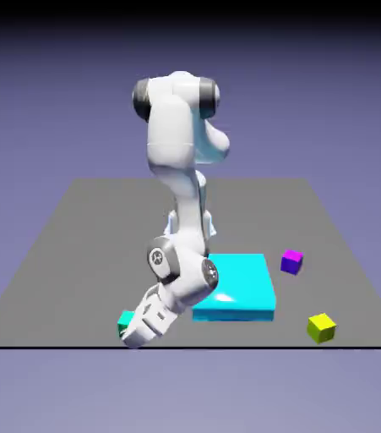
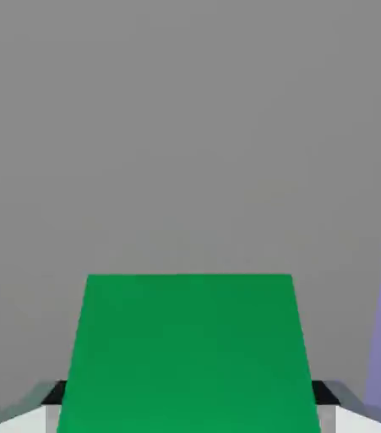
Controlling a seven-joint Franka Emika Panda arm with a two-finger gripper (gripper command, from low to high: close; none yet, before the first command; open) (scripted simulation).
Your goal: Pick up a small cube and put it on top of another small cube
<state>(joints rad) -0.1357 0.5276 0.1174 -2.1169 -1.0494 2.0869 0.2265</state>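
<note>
Teal-green cube (image 1: 126, 320) is sitting at lower left of exterior frame, near the table's (image 1: 75, 245) front edge, partly hidden behind the gripper (image 1: 134, 337). Gripper is reaching down low there w/ the arm (image 1: 176, 169) folding over it from upper-mid frame. In hand view the cube (image 2: 189, 355) is filling the bottom center, big and green, w/ jaws clamping it on both sides; grey fingertips (image 2: 57, 396) are barely showing at its lower corners. Cyan slab (image 1: 237, 287) is lying just right of the arm, center frame. Purple cube (image 1: 291, 261) is sitting right of the slab, yellow cube (image 1: 321, 327) at lower right, both well apart from gripper. Magenta-pink cube isn't showing in either view.
</note>
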